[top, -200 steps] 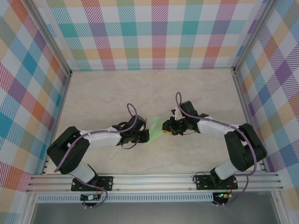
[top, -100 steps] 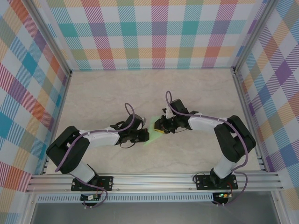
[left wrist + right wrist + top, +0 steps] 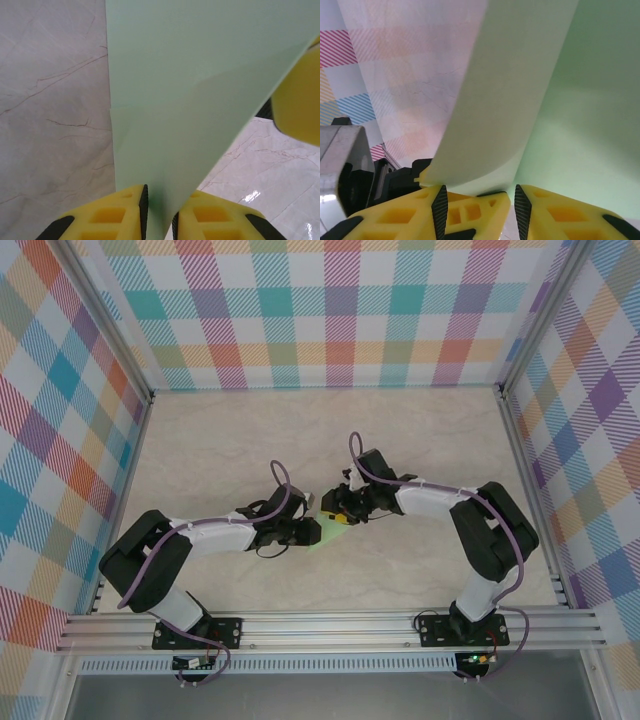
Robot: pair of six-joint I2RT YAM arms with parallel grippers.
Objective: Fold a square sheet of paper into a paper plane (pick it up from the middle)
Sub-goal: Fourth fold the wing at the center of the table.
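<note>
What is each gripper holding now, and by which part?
The left gripper stands slightly open around the tapered end of the sheet of paper; I can't tell if it truly pinches it. The right gripper stands open around a curled flap, not pinching it.

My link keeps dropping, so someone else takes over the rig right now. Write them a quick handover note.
Left claw: jaws narrow around an edge of the paper sheet; can't tell if it truly grips.
Right claw: jaws apart, with a curled flap of the sheet in the gap.
Sheet: between the two claws over the middle of the table.
Done: sheet picked up, and at least one folded layer shows.
Left: the remaining folds; no dart shape yet.
</note>
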